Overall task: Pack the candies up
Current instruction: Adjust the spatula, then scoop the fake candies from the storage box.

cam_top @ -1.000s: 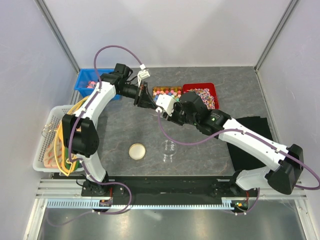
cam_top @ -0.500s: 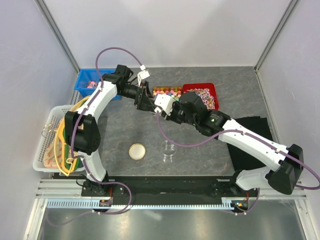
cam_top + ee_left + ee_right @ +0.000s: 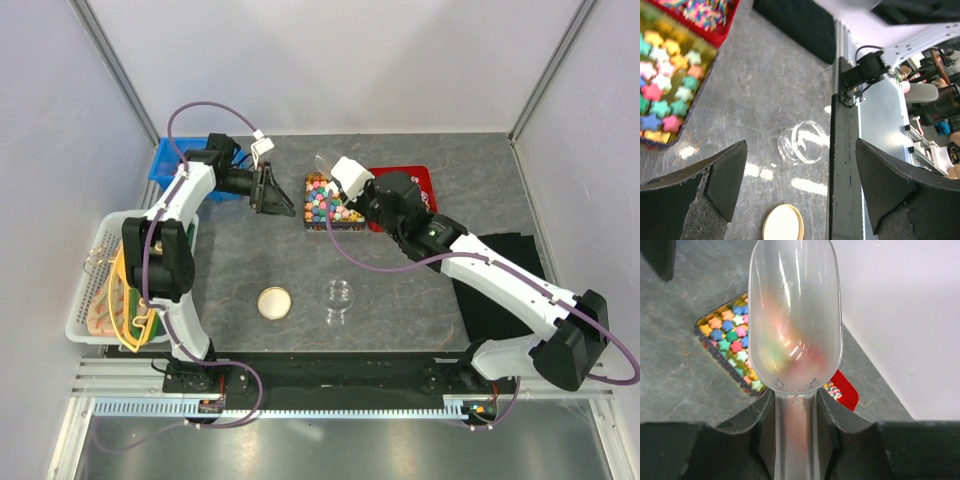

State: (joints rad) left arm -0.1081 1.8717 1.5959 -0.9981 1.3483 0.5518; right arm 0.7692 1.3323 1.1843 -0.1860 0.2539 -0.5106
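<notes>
Grey marbled table [image 3: 250, 250] between pale walls. My left arm reaches across the far left. Its gripper [image 3: 272, 190] lies sideways, pointing toward the middle, with the jaws spread wide and nothing between them. My right arm stretches from the near right corner to the far centre. Its gripper [image 3: 346, 178] is clamped on the handle of a clear scoop [image 3: 327, 161], whose bowl is raised above the far edge of the dark tray [image 3: 335, 228] holding the candies [image 3: 325, 198]. The left wrist view shows, between the parted fingers [image 3: 715, 180], a glass jar [image 3: 801, 148] and a round lid [image 3: 783, 224] on the table. The right wrist view alone shows blurred colours in the scoop bowl; I cannot tell whether they lie inside it or behind it.
</notes>
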